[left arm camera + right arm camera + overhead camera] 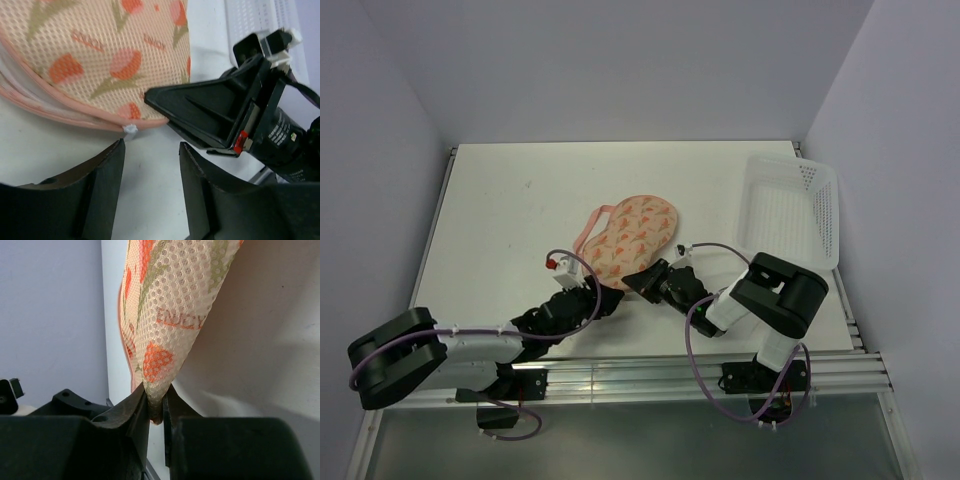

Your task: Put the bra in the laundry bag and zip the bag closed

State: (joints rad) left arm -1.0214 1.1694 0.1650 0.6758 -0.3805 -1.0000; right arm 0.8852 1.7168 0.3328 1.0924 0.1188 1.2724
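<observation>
Top external view: the laundry bag (632, 240) lies near the middle of the white surface (500, 210), its rounded top facing up. It is an oval clamshell pouch of peach mesh printed with small orange-red tulip shapes on green stems. A pink loop (588, 228) curves out from its left side. A white perforated basket (800, 210) sits well apart at the right edge of the surface, tilted against the wall.

Both arms reach in to the bag's near edge. The right claw (642, 280) meets that edge from the right. The right wrist view shows its jaws clenched on a fold of the mesh at the rim, with the fabric rising out of the narrow slot between them. The weave is an open honeycomb, and orange lettering is printed among the flowers.

The left claw (152, 175) is released: its two dark fingers (107, 175) stand apart with only bare surface between them, just short of the bag. In the left wrist view the pink zipper trim (75, 112) runs along the bag's lower edge. A small whitish tab (130, 130) sits on it, just above the left claw and just beside the right claw's tip. Whether the zip is fully shut I cannot tell.
</observation>
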